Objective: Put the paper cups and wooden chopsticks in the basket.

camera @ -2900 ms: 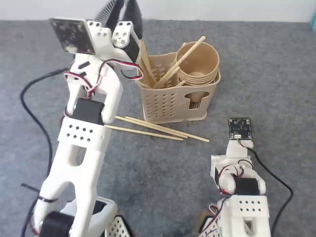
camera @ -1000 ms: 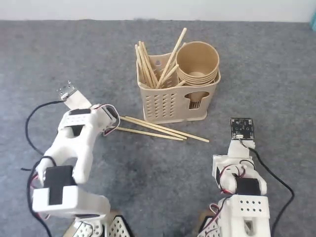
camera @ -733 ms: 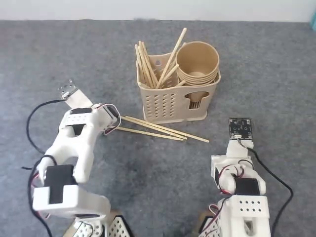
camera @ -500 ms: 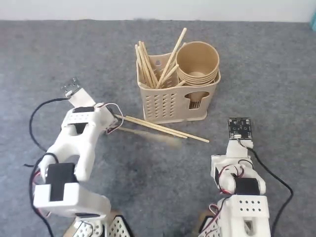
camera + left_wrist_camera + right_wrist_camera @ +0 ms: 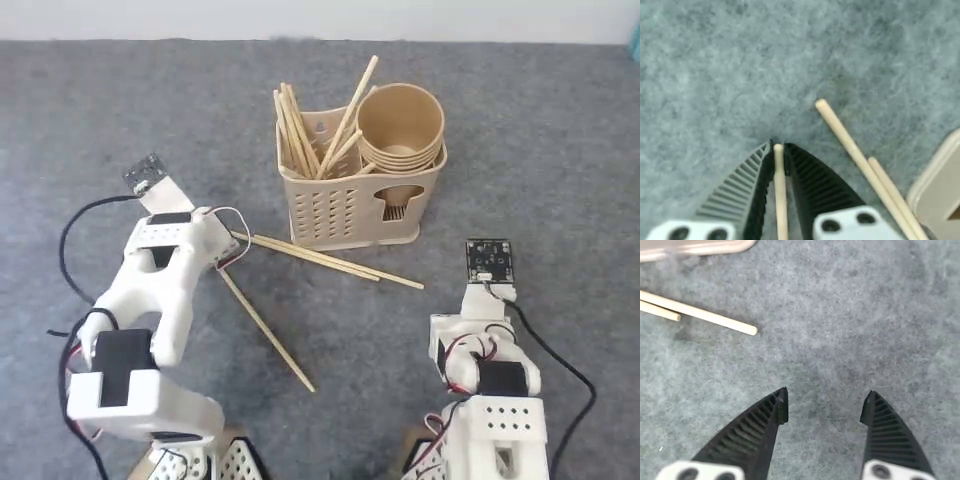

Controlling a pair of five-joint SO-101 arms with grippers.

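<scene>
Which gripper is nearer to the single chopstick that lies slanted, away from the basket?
Left. The left gripper is shut on one end of that chopstick. The right gripper is open over the carpet, apart from it, near the two other chopsticks.

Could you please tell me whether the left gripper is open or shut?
Shut: the left gripper clamps one wooden chopstick between its ribbed jaws.

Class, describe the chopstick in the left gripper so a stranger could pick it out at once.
Start at the beige basket mid-table; chopsticks lie on the carpet before it. A pair lies side by side near its base. The held chopstick slants away alone, one end pinched in the left gripper.
</scene>
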